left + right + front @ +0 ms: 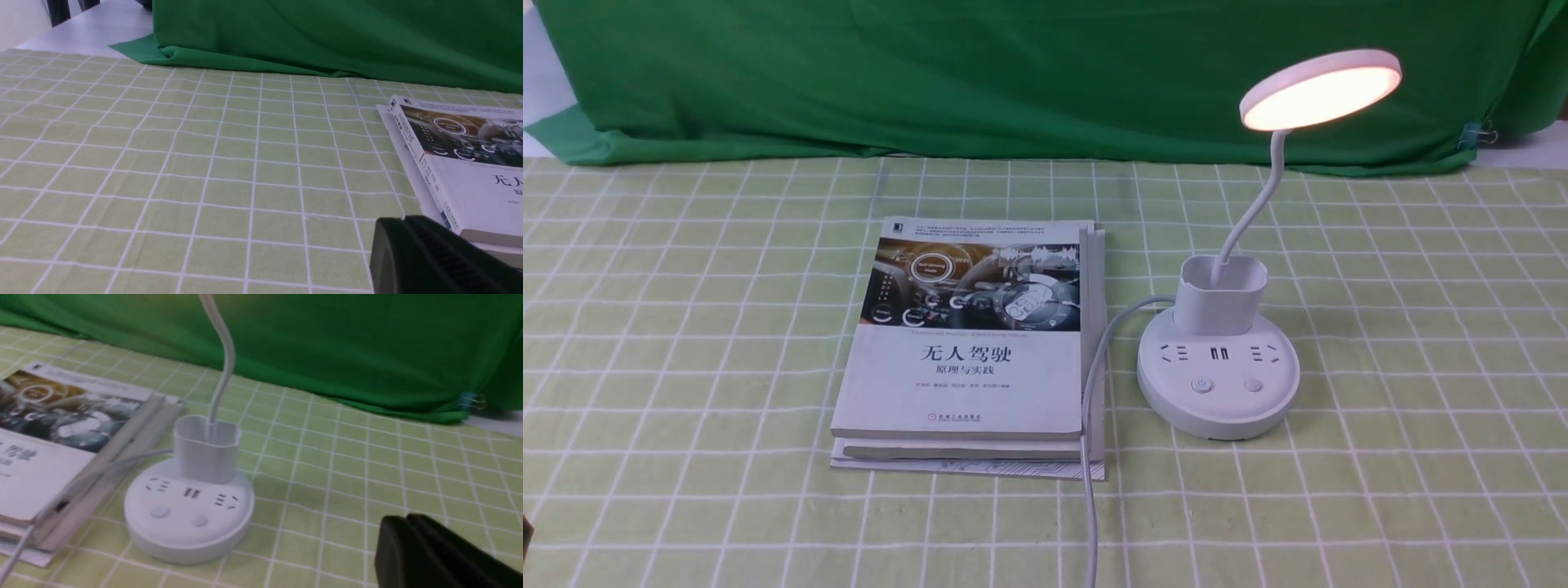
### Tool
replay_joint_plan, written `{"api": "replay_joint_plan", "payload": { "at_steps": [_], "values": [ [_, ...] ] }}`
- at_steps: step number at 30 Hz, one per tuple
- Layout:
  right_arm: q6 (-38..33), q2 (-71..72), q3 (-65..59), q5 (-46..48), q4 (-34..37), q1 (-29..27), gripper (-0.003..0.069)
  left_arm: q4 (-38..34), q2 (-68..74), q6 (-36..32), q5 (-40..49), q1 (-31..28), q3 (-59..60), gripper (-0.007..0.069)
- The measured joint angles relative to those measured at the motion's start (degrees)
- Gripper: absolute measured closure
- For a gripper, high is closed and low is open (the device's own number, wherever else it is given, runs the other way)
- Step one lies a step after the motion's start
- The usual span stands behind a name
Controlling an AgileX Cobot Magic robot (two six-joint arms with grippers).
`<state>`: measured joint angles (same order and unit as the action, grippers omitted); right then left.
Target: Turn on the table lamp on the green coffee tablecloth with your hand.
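From the front, the table lamp (1218,359) stands on the green coffee tablecloth (686,343), over toward 3 o'clock from the middle of the tabletop. Its flat round head (1321,88) glows warm, so the lamp looks switched on already. The bendy neck climbs from the cup holder (1222,294) and leans toward 1 o'clock. Two round buttons (1201,385) sit side by side on the near edge of the round base. A stack of books (972,351) lies just beside the lamp at its 9 o'clock, and the white cord (1090,425) runs along the books' edge down toward 6 o'clock. No hand shows in this view.

In the left wrist view, a bit of the left hand (441,257) shows as a dark shape low in the corner. It is clenched. Past it lie checked cloth and the corner of the top book. The lamp is not in this view at all.

In the right wrist view, which is a little blurry, the right hand (433,555) shows as a dark shape too. Its fingers look pressed close together with nothing between them, but I cannot be sure. The lamp base (188,510) sits near, with its buttons facing this way. I think the right hand is the nearer one, so any press would be its job. The buttons line up across the base, so the hand should come at them straight from the front.
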<state>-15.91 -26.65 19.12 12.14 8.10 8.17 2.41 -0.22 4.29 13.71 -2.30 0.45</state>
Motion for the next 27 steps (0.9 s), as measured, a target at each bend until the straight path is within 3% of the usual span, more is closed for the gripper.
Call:
{"api": "replay_joint_plan", "payload": {
  "at_steps": [5, 9, 16, 27],
  "values": [
    [1.79, 14.22, -14.37, -3.10, -0.05, -4.22, 0.0631, 0.00, 0.00, 0.00, 0.00, 0.00, 0.00, 0.0622],
    [2.32, 21.19, -19.16, -2.95, -0.05, -5.70, 0.0630, 0.00, 0.00, 0.00, 0.00, 0.00, 0.00, 0.0622],
    [2.77, 26.59, -19.50, 2.12, -0.05, -7.04, 0.0629, 0.00, 0.00, 0.00, -0.02, 0.00, 0.00, 0.0622],
    [2.77, 26.59, -19.50, 2.40, -0.05, -7.04, 0.0620, 0.00, 0.00, 0.00, -0.02, 0.00, 0.00, 0.0622]
  ]
}}
